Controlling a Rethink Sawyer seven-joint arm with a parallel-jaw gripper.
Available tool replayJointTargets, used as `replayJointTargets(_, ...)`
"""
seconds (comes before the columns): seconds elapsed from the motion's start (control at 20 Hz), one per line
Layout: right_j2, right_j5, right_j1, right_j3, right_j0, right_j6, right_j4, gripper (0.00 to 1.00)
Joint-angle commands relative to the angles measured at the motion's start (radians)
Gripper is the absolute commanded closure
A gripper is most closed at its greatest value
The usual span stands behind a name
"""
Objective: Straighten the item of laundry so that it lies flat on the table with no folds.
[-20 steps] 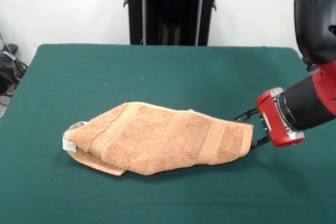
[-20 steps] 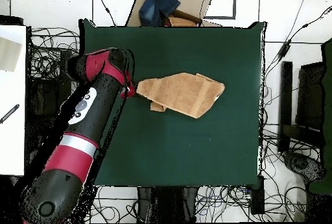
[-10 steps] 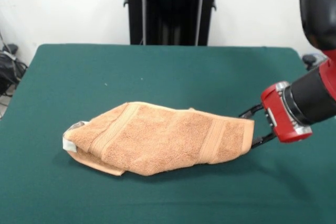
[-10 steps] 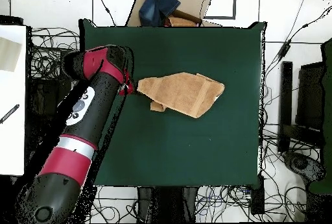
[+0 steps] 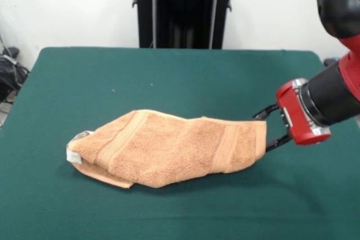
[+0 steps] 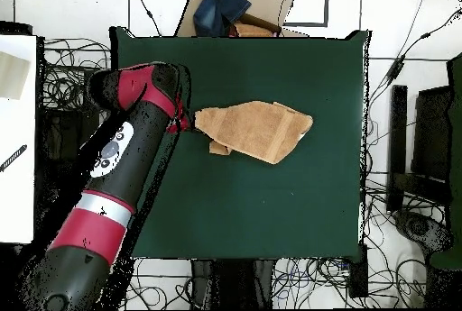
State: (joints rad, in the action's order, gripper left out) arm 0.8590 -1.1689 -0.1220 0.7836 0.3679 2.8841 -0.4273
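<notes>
An orange-tan terry towel (image 5: pixel 169 149) is shown lying folded over on itself on the dark green table (image 5: pixel 169 77), forming an elongated, bunched shape. Two woven bands are seen crossing the pile, one towards each end, and a white loop tag (image 5: pixel 72 155) is seen at the end away from the gripper, beside an underlying layer that protrudes along the lower edge. The gripper (image 5: pixel 269 129) is presented tilted steeply downwards at the opposite end of the towel; its two thin black fingers (image 5: pixel 265 111) are held apart, one above and one below the towel's edge, which lies between them. Whether the cloth is actually pinched cannot be told from either view. In the overhead view, the towel (image 6: pixel 257 130) is located in the upper middle of the table (image 6: pixel 271 199), with the red and black arm (image 6: pixel 117 172) reaching its narrower end from the side.
</notes>
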Motion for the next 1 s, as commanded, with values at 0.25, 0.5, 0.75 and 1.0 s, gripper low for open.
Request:
replayJointTargets(0.25,-0.111,0.070,-0.014,0.093,-0.001,0.201,-0.013,0.00)
replayJointTargets(0.5,-0.111,0.075,-0.018,0.089,-0.003,0.200,-0.013,0.00)
replayJointTargets(0.75,-0.110,0.072,-0.021,0.082,-0.006,0.199,-0.013,0.00)
replayJointTargets(1.0,-0.112,0.068,-0.017,0.085,-0.007,0.191,-0.012,0.00)
